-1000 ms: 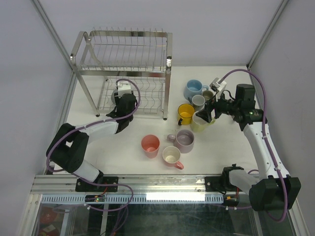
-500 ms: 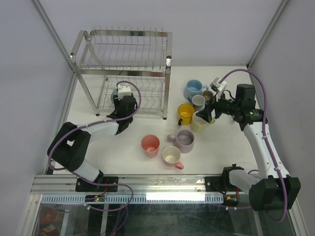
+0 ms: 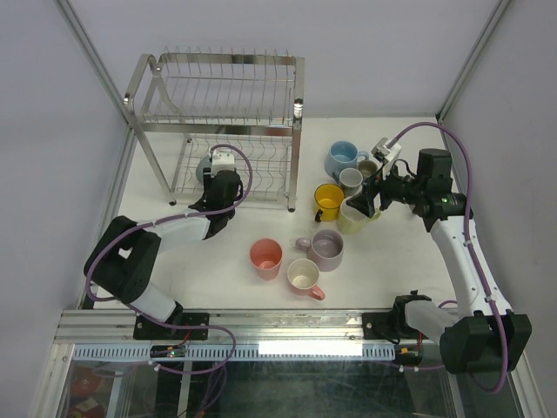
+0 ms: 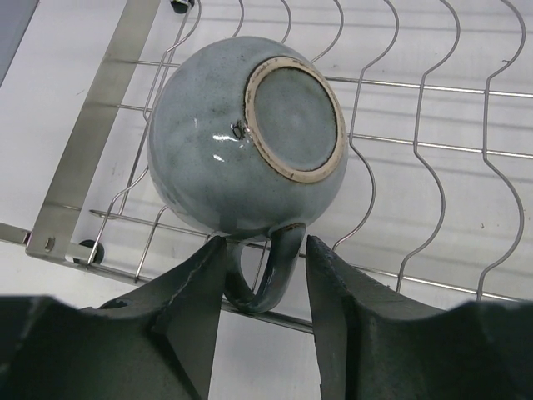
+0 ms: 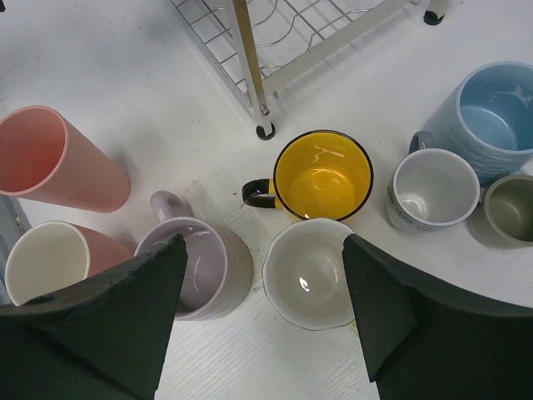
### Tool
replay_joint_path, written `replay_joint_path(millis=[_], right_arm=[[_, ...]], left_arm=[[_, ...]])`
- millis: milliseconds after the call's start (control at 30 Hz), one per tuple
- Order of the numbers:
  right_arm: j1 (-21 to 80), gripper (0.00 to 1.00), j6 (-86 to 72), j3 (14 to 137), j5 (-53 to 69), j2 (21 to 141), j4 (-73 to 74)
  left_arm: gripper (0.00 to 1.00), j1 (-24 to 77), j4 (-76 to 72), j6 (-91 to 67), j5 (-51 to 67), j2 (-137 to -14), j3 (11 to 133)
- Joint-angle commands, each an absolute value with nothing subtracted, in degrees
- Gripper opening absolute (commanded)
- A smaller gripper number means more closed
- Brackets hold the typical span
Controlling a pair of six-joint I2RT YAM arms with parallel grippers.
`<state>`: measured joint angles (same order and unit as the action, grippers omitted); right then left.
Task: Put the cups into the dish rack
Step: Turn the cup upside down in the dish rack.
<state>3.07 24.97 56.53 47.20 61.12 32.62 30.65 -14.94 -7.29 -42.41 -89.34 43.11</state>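
Rack, two chrome tiers, sits upper left of the overhead view on the white table. One grey-blue mug lies on the lower tier, upside down with its base ring up. It fills the upper middle of the left wrist view, near the flat frame bar at left. Its handle points down the frame toward the camera. Left gripper straddles that handle, one finger each side, jaws part-way apart and very close to it; cannot tell if they pinch it or only flank it.

Right gripper hangs over the cup cluster at right centre of the overhead view, jaws spread wide, gripping nothing. Directly under it, bottom centre of the right wrist view: pale mug, upright. Yellow mug sits just above that in frame, dark rim, handle to the left, near the rack's foot. Lilac mug is lower left, beside the pale one. Salmon cup, tall, is at the left edge, with a pink mug, cream inside, below it at bottom left. Right side: white mug, olive mug at the frame edge, light blue mug upper right, all three bunched together. All of these stand upright on the table, outside the rack.
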Motion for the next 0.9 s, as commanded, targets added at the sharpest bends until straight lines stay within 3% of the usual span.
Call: replay_joint_path(millis=[0,467,867], right_arm=[[2.4,0.79,25.14,57.22,48.97,59.5,30.59],[2.33,0.79,25.14,57.2,50.16,58.98,30.75],[2.27,0.79,25.14,57.22,50.27,58.63,30.75]], left_arm=[[0.43,30.32,-18.37,-5.23,-43.13,-89.95,43.4],[0.22,30.42,-10.05,-6.55,-45.57,-93.0,48.52],[0.02,29.09,-15.59,-4.61,-43.78,-84.31,45.24]])
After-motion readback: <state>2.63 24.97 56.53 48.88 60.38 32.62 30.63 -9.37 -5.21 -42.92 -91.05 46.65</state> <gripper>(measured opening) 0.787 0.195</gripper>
